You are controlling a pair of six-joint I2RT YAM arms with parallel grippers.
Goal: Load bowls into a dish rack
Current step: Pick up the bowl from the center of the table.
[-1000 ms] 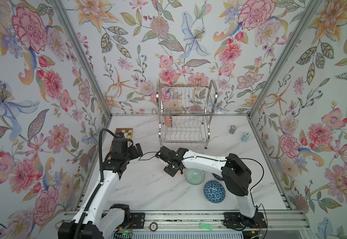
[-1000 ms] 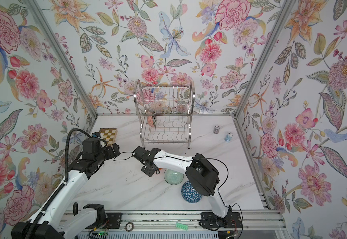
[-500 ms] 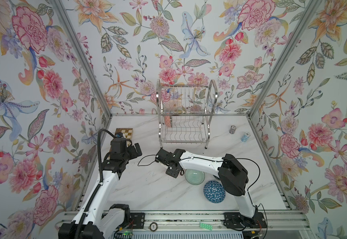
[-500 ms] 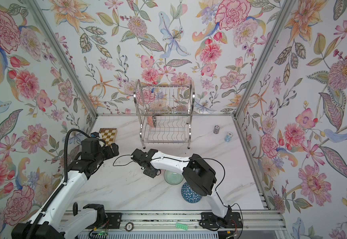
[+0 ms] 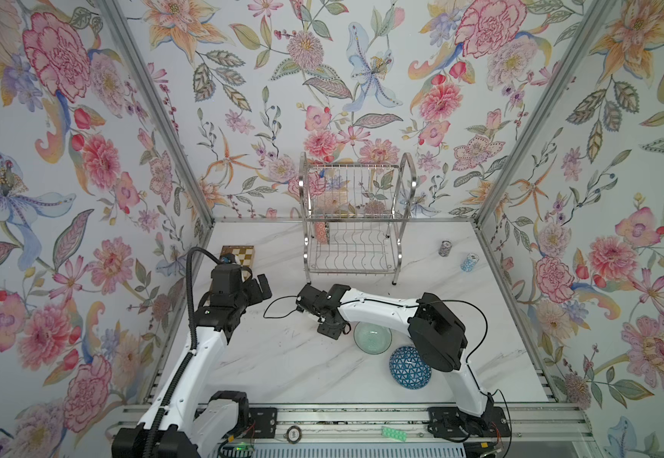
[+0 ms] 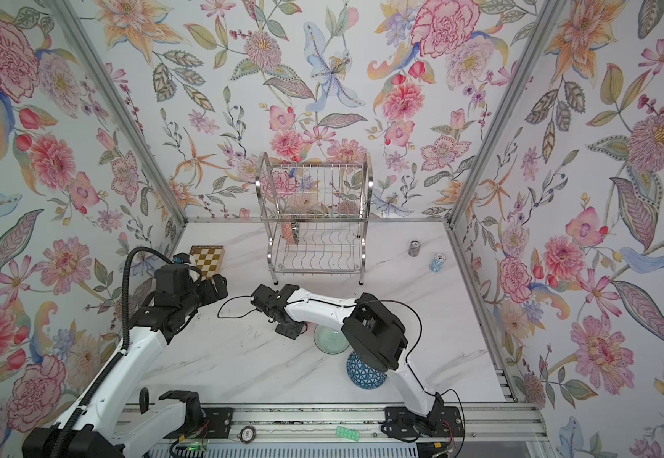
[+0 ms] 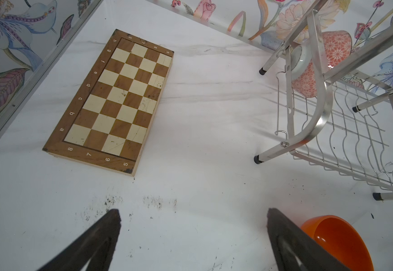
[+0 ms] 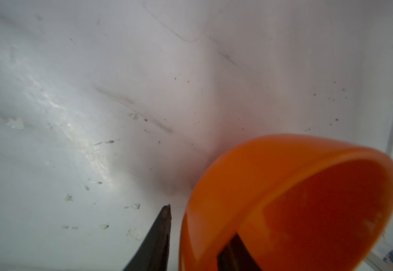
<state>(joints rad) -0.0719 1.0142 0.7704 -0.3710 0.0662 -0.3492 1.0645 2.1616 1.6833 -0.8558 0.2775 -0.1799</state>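
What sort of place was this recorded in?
Likely a staged robot test cell, not a home kitchen: marble-look tabletop boxed in by floral wallpapered panels, two arms on a base rail, one chrome dish rack.

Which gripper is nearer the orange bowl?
Right. The fingers of the right gripper straddle the rim of the orange bowl, one inside, one outside. The left gripper is apart from it, the bowl lying off beyond one of its fingers.

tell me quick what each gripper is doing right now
Left gripper: open, holding nothing.
Right gripper: open, jaws astride the rim of the orange bowl, with a gap showing on the outer side.
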